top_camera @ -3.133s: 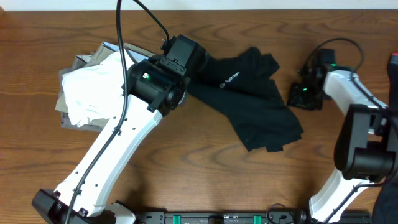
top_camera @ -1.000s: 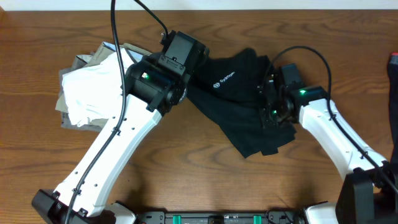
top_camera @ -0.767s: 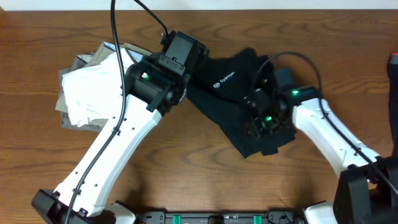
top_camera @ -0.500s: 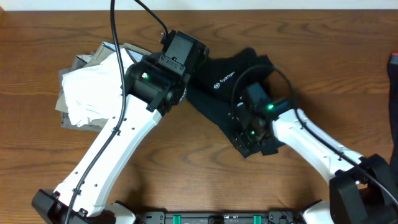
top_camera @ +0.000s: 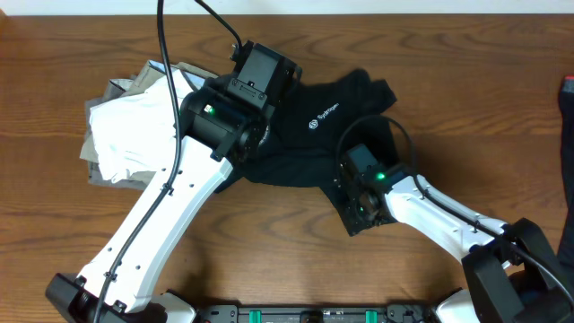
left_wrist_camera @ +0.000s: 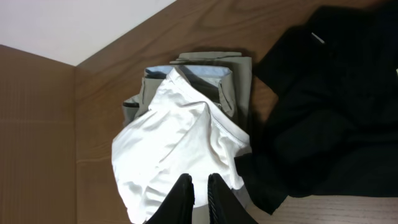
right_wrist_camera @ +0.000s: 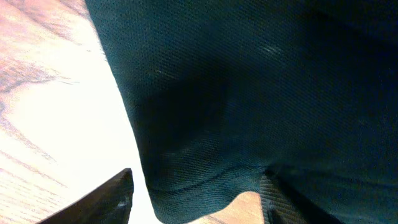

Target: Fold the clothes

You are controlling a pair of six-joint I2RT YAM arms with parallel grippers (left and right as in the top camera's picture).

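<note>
The black T-shirt (top_camera: 341, 126) lies crumpled on the wooden table, with its white print facing up. It also shows in the left wrist view (left_wrist_camera: 336, 112) and fills the right wrist view (right_wrist_camera: 249, 81). My right gripper (top_camera: 356, 205) is low over the shirt's front corner. It is open, with the shirt's hem lying between the fingers (right_wrist_camera: 196, 199). My left gripper (left_wrist_camera: 200, 186) is shut and empty, held above a white garment (left_wrist_camera: 180, 137). That garment lies on the pile at the left (top_camera: 134, 126). A folded grey garment (left_wrist_camera: 236, 74) sits under it.
The garment pile lies left of the left arm (top_camera: 215, 126). A red object (top_camera: 568, 90) shows at the right edge. The table's far edge runs along the top. A brown board (left_wrist_camera: 37, 137) stands left of the pile.
My right arm has swung from the table's right side leftwards across the black shirt to its front corner. The shirt's lower part is now drawn out to the left. The left arm has not moved.
</note>
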